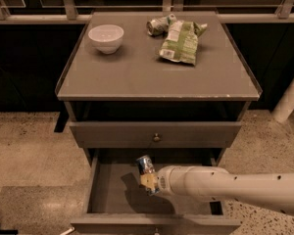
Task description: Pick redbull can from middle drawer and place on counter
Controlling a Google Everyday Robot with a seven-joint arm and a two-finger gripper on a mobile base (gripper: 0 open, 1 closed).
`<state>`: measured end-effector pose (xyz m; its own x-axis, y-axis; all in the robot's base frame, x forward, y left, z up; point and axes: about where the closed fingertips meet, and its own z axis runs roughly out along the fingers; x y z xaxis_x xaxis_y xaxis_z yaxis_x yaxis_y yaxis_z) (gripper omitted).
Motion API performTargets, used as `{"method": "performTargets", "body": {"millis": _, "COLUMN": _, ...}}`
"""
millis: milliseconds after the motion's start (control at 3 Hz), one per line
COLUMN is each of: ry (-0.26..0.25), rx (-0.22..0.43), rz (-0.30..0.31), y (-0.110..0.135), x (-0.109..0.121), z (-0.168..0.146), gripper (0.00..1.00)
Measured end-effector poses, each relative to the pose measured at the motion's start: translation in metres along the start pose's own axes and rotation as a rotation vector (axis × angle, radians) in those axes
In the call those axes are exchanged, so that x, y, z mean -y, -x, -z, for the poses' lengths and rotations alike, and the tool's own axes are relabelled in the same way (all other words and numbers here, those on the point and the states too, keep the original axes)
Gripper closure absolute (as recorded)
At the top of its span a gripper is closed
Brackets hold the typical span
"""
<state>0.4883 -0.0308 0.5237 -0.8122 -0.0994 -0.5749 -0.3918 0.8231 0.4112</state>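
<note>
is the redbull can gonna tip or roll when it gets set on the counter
Probably tippy: the can is slim and tall, held tilted by the gripper above the drawer. On its side it would likely roll, being round; the counter looks flat. Its shiny skin may slip in a low grip.

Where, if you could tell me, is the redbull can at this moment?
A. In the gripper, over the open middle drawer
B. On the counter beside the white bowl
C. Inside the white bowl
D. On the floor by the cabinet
A: the redbull can sits tilted in the gripper, which is shut on it over the bottom of the open middle drawer, while the counter carries a bowl, a dented can and a green bag.
</note>
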Motion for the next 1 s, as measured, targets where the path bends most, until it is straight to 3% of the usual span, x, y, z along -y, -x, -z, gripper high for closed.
{"method": "performTargets", "body": {"millis": 333, "ry": -0.091, "rx": 0.057, "rz": 0.063, "y": 0.010, "x": -0.011, "z": 0.025, "gripper": 1.00}}
{"method": "performTargets", "body": {"millis": 1000, "ry": -0.119, "rx": 0.104, "rz": 0.095, "y": 0.021, "x": -0.026, "z": 0.041, "gripper": 1.00}}
